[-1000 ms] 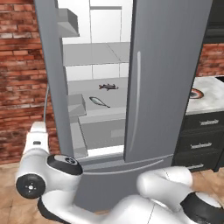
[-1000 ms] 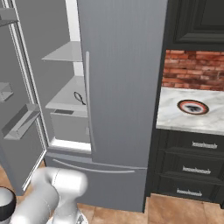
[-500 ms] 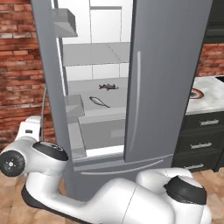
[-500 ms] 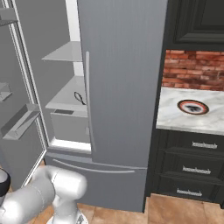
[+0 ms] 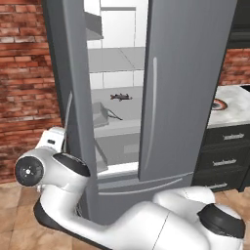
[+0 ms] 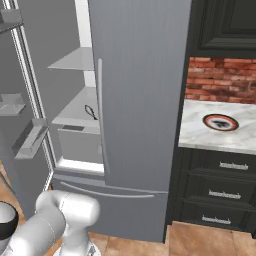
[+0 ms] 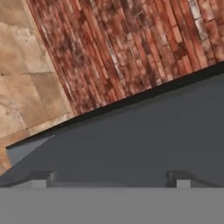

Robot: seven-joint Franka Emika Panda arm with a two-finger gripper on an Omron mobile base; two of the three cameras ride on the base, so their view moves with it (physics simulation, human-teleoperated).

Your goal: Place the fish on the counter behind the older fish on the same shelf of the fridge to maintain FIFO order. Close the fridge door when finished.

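The fridge (image 5: pixel 190 83) has its left door (image 5: pixel 75 97) swung open and its right door shut. On the lower wide shelf (image 5: pixel 132 108) the dark ragged fish (image 5: pixel 120 97) lies toward the back. The slim older fish (image 5: pixel 114 114) lies in front of it near the shelf's edge. From the right, a thin dark fish shape (image 6: pixel 90 111) shows on the shelf (image 6: pixel 75 112). My white hand (image 5: pixel 51 140) sits low against the outer side of the open door. In the hand view my gripper (image 7: pixel 111 179) is open and holds nothing, facing the grey door face (image 7: pixel 144 140).
The marble counter (image 5: pixel 234 105) with a patterned plate (image 6: pixel 219 121) stands right of the fridge, above dark drawers (image 6: pixel 220 192). A brick wall (image 5: pixel 24 73) rises left of the open door. Door bins (image 6: pixel 30 140) jut from the door's inside. Tiled floor (image 7: pixel 26 78) lies below.
My arm has swung right and its elbow has risen; the hand stays by the outer side of the left door, which looks turned slightly toward the fridge. Both fish lie unmoved.
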